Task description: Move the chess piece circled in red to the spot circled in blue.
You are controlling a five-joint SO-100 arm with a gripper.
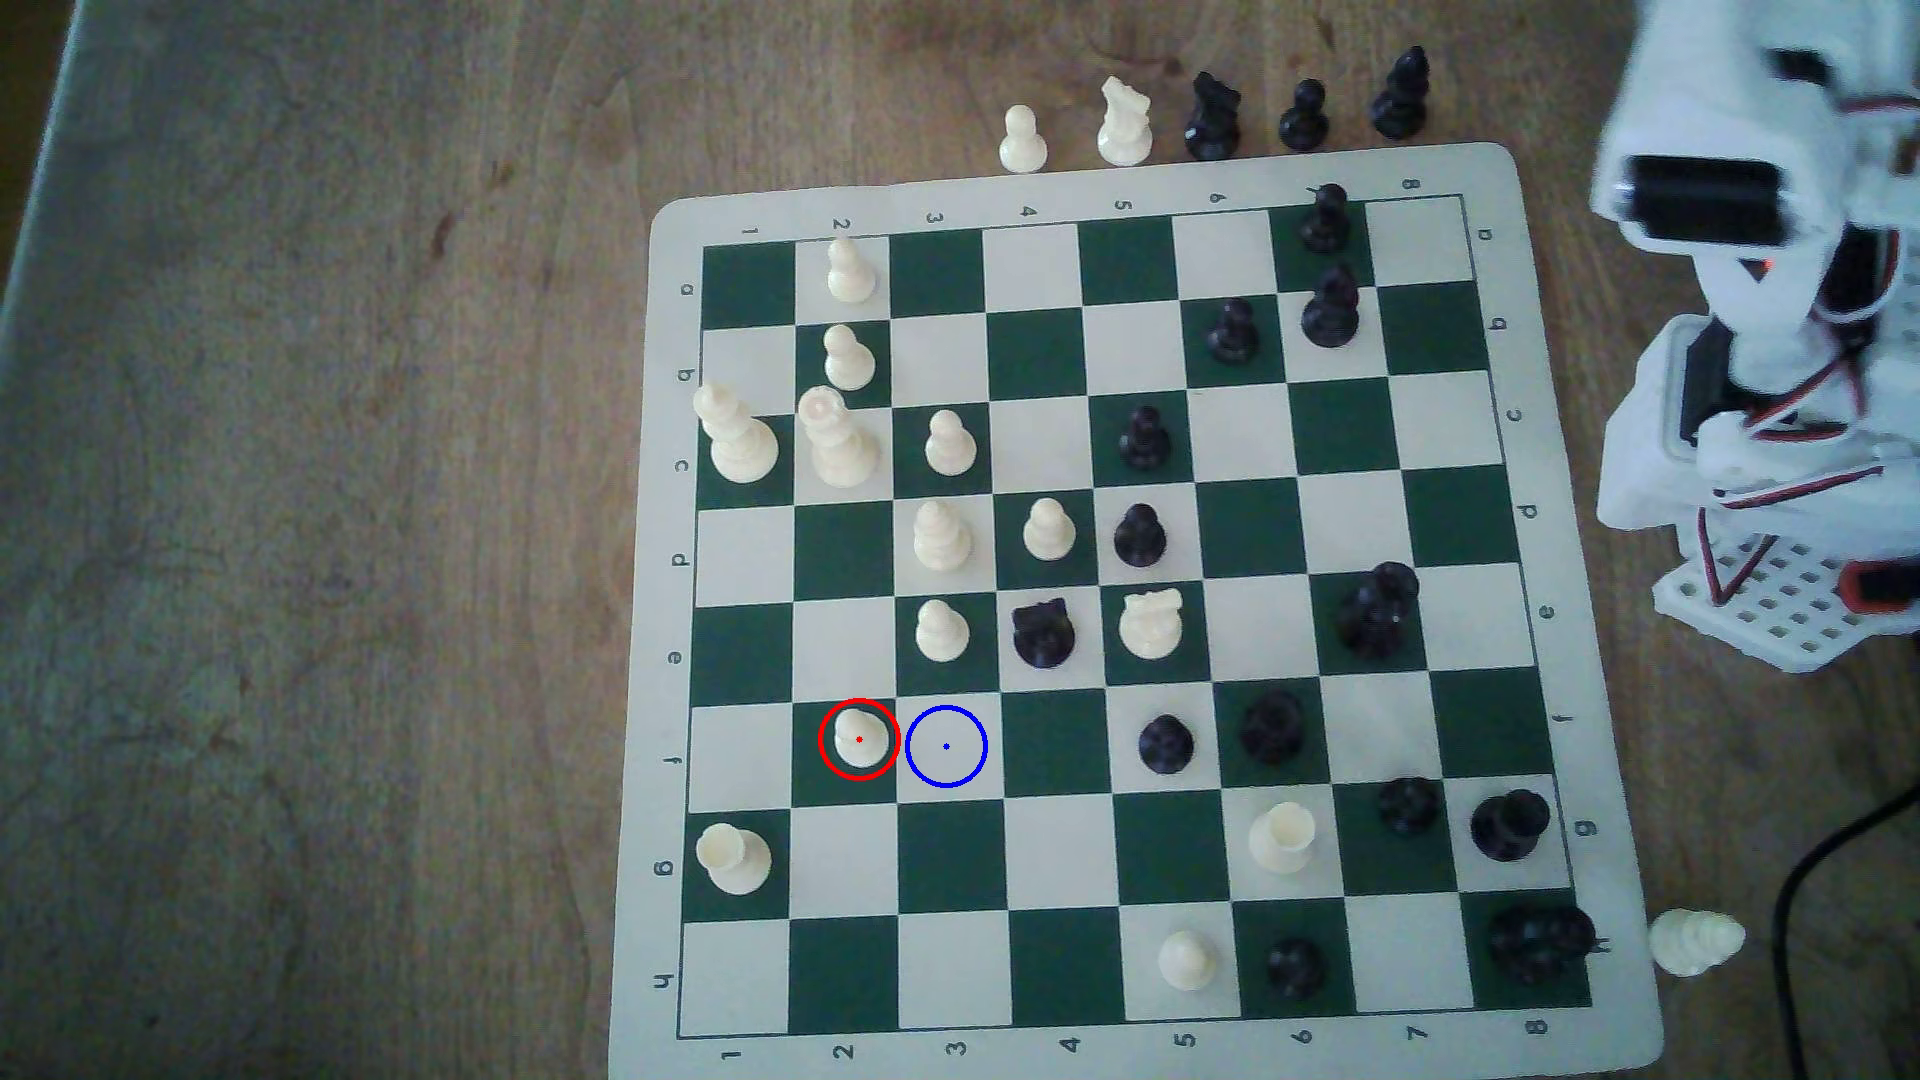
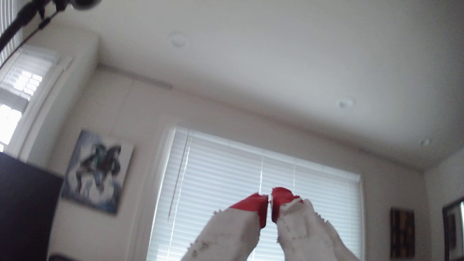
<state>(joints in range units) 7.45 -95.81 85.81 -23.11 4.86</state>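
The chess piece (image 1: pixel 859 738), a short cream pawn ringed in red, stands on a dark green square low on the exterior view's left part of the board. The spot (image 1: pixel 945 746), a light square with a blue ring and dot, lies right beside it toward the exterior view's right and holds nothing. The white arm (image 1: pixel 1756 312) is folded up off the board at the exterior view's right edge. In the wrist view my gripper (image 2: pixel 270 200) points up at the ceiling and a window, its red-tipped fingers (image 2: pixel 253 203) nearly together with nothing between them.
The green and cream board (image 1: pixel 1621 935) lies on a wooden table. A cream pawn (image 1: pixel 941 630) stands one row above the spot, a black knight (image 1: pixel 1042 633) beside it. Several captured pieces (image 1: pixel 1205 119) line the far edge. A cream piece (image 1: pixel 1694 940) lies off the board's near right corner.
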